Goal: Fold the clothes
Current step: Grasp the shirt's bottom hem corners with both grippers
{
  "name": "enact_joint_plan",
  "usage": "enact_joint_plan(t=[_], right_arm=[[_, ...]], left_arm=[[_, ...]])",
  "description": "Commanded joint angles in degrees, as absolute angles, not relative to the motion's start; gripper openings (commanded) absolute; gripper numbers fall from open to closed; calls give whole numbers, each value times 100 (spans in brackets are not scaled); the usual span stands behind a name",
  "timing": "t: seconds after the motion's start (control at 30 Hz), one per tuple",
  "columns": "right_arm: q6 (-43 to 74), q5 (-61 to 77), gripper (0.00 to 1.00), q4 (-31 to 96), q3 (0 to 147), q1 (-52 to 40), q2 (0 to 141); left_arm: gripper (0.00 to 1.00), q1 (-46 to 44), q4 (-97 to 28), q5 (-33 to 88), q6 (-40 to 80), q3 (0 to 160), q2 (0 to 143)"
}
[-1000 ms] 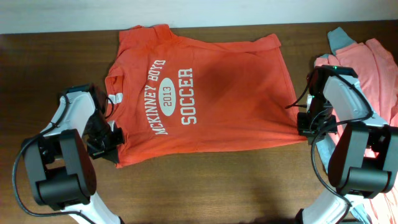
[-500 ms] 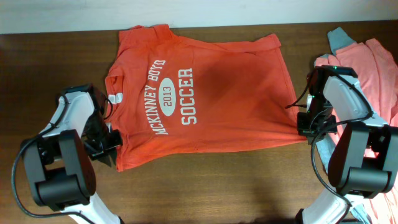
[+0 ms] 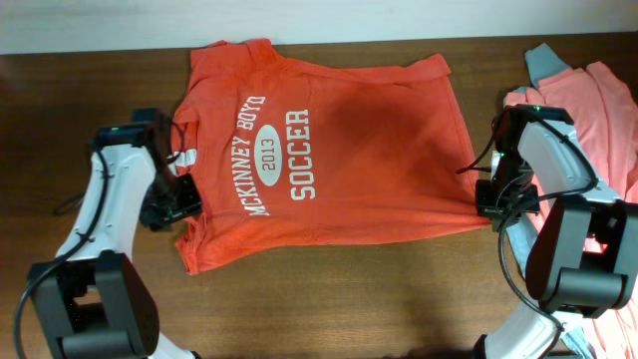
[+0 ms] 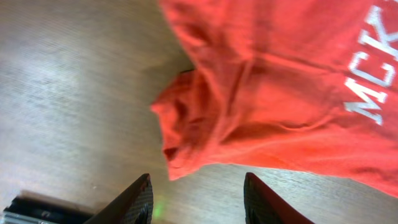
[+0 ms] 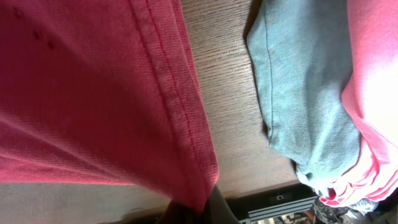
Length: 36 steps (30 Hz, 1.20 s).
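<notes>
Orange-red T-shirt (image 3: 329, 160) is seen spread print-up across the middle of the wooden table (image 3: 399, 289), its "McKinney Boyd 2013 Soccer" lettering fully exposed. Compared with a second ago, the left gripper (image 4: 198, 186) has been opened and shifted away from the near left corner toward the collar side; its fingers are now parted with nothing between them, and the crumpled sleeve (image 4: 186, 124) it let go is left bunched on the wood just beyond the fingertips. The right gripper (image 3: 495, 204) is unchanged: it is clamped on the near right hem corner (image 5: 193, 180), which is pinched at the base of the right wrist view. A salmon-pink garment (image 3: 598, 110) and a grey-blue garment (image 5: 298, 93) are heaped at the right end, just beside that corner. The release is judged to mark the end of a spreading pull, so the shirt is laid out but not yet folded, and the rumpled sleeve will likely need smoothing first.
</notes>
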<state>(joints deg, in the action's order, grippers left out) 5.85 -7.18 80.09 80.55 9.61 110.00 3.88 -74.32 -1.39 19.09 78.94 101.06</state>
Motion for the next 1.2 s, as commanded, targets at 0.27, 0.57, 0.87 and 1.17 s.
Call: enact_joint_plan(t=[0.27,0.57,0.87,1.17], right_arm=[[648,-707,4,8005,8031,967,10901],[648,-707,4,8009,8031,967,10901],[648,-709,4,8009,8031,967,10901],[648,-709,4,8009,8031,967,10901]], left_arm=[[42,276,-7341,-38,1988,7911,10814],[32,276,-7214,-152,1986,7902,11448],[0,314,-7328,-1179,2316,7902,11461],[0,1017,-7658,-1472,3299,7878,11323]])
